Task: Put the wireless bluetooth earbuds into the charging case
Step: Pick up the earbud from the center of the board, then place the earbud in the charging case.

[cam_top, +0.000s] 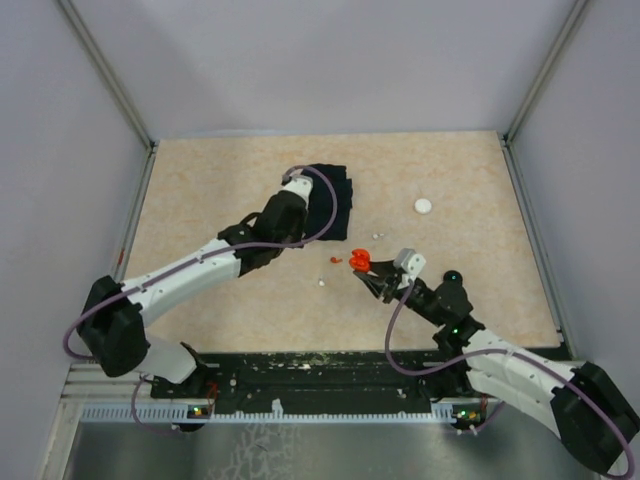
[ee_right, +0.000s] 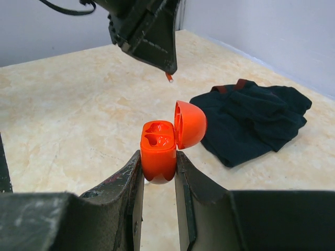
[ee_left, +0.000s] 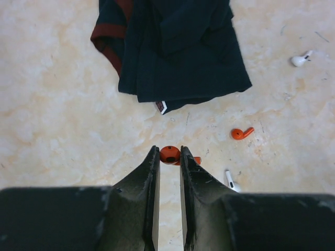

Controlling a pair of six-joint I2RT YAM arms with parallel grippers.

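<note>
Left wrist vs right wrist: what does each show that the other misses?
Left wrist only: a loose red earbud and two white earbuds lying on the table. Right wrist only: the open case, clamped in the right gripper. Both: the cloth, and the left gripper pinching the held red earbud, though the right wrist sees only its stem tip.
</note>
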